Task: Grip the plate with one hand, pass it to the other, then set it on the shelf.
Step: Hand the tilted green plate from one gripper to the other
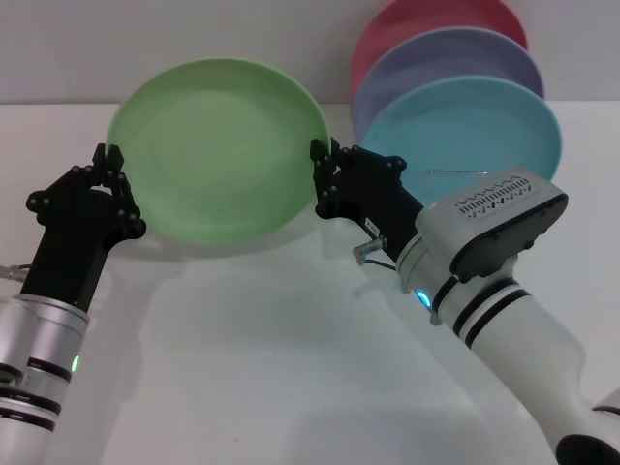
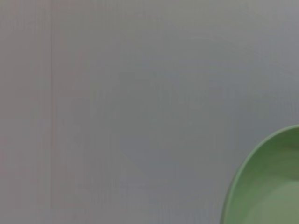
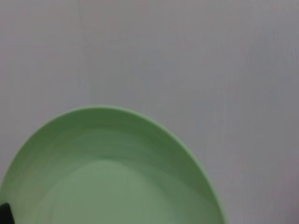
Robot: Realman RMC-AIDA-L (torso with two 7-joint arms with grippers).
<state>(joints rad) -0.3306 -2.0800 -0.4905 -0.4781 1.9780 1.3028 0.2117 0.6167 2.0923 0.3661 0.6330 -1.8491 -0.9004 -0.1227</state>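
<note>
1. Seen from the head view, the plate (image 1: 221, 155) is held up above the white table (image 1: 291, 358), tilted with its face toward the camera, left of centre and in front of the far wall.
2. Its left rim is pinched by the left gripper (image 1: 114, 179), and its right rim is pinched by the right gripper (image 1: 323, 176), so both are closed on it at once.
3. Far right, a sky-blue plate (image 1: 475, 131), a lavender plate (image 1: 446, 58) and a pink plate (image 1: 426, 19) are stood on edge, one behind another; a thin wire of the shelf (image 1: 463, 171) is seen before the blue one.
4. From the left wrist view, only an arc of the plate (image 2: 271, 186) is shown against a grey wall (image 2: 117, 93).
5. From the right wrist view, the plate (image 3: 112, 177) is shown against the same plain wall (image 3: 196, 56); only a dark tip of that gripper's fingers can be made out there, at the bottom-left edge.
</note>
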